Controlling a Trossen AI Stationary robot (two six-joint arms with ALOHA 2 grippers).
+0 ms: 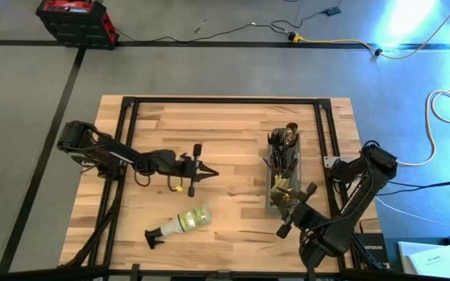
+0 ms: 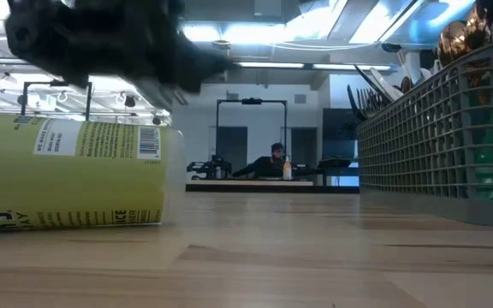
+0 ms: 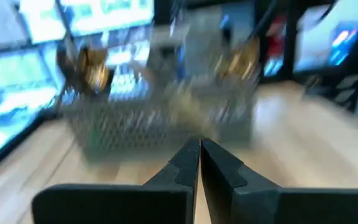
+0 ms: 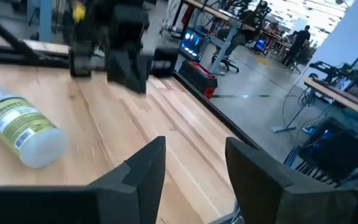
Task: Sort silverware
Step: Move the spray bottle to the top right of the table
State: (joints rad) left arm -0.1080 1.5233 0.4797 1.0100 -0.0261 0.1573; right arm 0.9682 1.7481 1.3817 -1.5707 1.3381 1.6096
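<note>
The silverware point(image 1: 286, 139), gold and dark pieces, stands bunched in the grey mesh caddy point(image 1: 281, 172) on the table's right half. Handles poke above the caddy's rim point(image 2: 452, 38) in the low view. In the left wrist view the silverware point(image 3: 89, 65) shows blurred. My left gripper point(image 1: 212, 173) is shut, hovers mid-table and points toward the caddy point(image 3: 160, 118); its fingertips point(image 3: 199, 144) are together. My right gripper point(image 1: 291, 212) is open by the caddy's near end and holds nothing point(image 4: 194, 155).
A clear spray bottle point(image 1: 180, 224) with a yellow label and black nozzle lies on its side near the table's near edge, left of centre point(image 4: 20, 127) point(image 2: 67, 171). A black frame point(image 1: 225, 101) runs along the table's edges. Bare wood lies between bottle and caddy.
</note>
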